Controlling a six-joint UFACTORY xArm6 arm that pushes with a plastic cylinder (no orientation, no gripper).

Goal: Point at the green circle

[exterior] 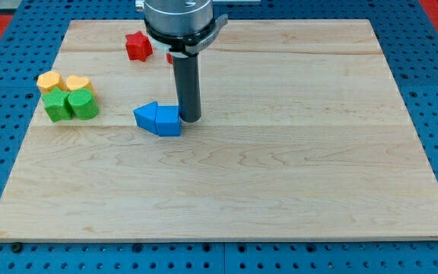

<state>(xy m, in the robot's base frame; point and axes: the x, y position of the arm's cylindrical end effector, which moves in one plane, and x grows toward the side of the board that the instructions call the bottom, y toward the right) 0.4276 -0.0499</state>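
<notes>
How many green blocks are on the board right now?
2, both at the view's left, side by side and touching: a green block of unclear shape and, to its right, the green circle, below the two yellow blocks. The arm may hide others near the top.

Tip [192,120] touches the blue block [159,119] on its right. Circle [83,104] lies far left, star [138,46] far side.

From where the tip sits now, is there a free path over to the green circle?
Probably yes, with a detour. My tip sits against the blue blocks, which lie directly between it and the green circle. Board around them looks open for skirting.
</notes>
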